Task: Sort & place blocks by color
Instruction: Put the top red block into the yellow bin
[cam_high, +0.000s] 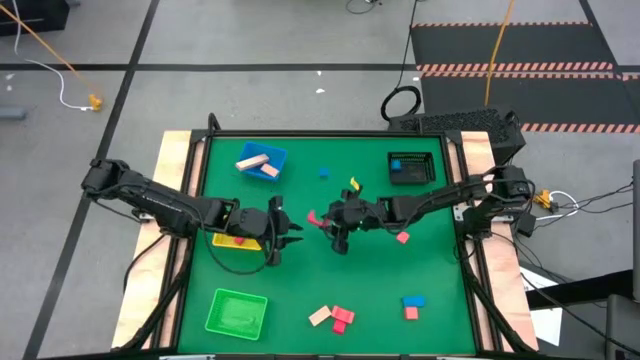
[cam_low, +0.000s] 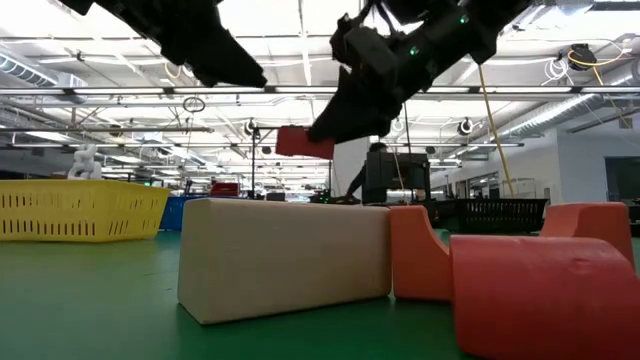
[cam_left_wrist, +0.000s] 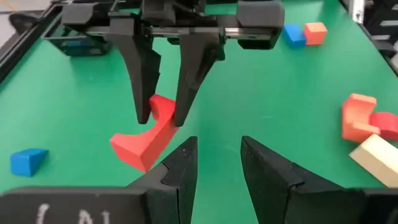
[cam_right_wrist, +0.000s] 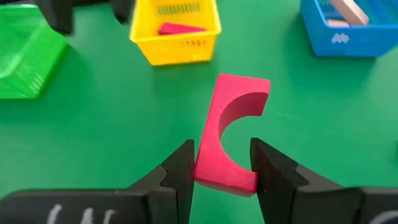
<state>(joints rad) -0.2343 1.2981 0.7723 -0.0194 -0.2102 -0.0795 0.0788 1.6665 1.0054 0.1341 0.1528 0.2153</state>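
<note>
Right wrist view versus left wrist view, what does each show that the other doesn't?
Only the right wrist view shows the yellow tray with a red piece inside, the green tray and the blue tray. Only the left wrist view shows the tan block and a loose blue block. Both show the red arch block held in the right gripper above the green table.

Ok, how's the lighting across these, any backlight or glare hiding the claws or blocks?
Low view: ceiling lights behind leave both arms as dark silhouettes, though the tan block in front is evenly lit. Right wrist view: even light, no glare; the right claw and its red arch block read plainly. High view: even light over the table, no glare.
</note>
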